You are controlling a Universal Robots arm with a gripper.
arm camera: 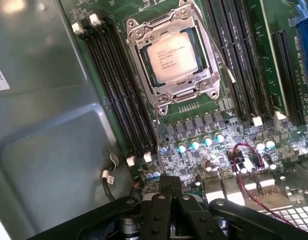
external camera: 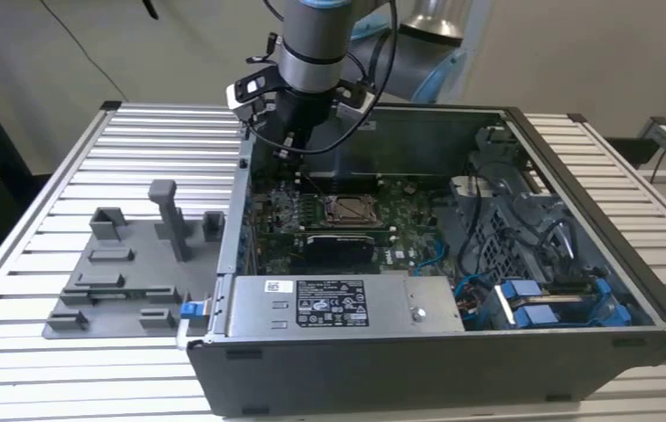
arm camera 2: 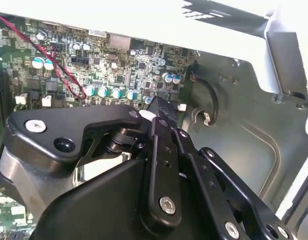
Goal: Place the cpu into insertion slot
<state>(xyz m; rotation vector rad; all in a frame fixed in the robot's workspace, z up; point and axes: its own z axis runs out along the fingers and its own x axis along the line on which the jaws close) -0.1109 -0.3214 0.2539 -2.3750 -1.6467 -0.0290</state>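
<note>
While the desk [external camera: 133,141] gives you room all round, your real working space is the open computer case [external camera: 450,369]. The hand [arm camera: 169,184] hangs inside it, near one grey wall. Its fingers look pressed together at the tip, with nothing between them.

Just beneath the hand lies the green circuit board [arm camera: 193,117]. Ahead of the hand, long black connector strips [arm camera: 119,95] run along both sides of the slot [arm camera: 139,37], which is well apart from the fingertips. The cpu [arm camera: 172,57] already lies flat inside the slot's metal frame, face up.

You should treat it, I judge, as light, stiff and fragile: take it by opposite edges only. The frame and strips crowd those edges, and a thin red wire [arm camera: 246,150] loops near the hand, so clearance looks tight.
</note>
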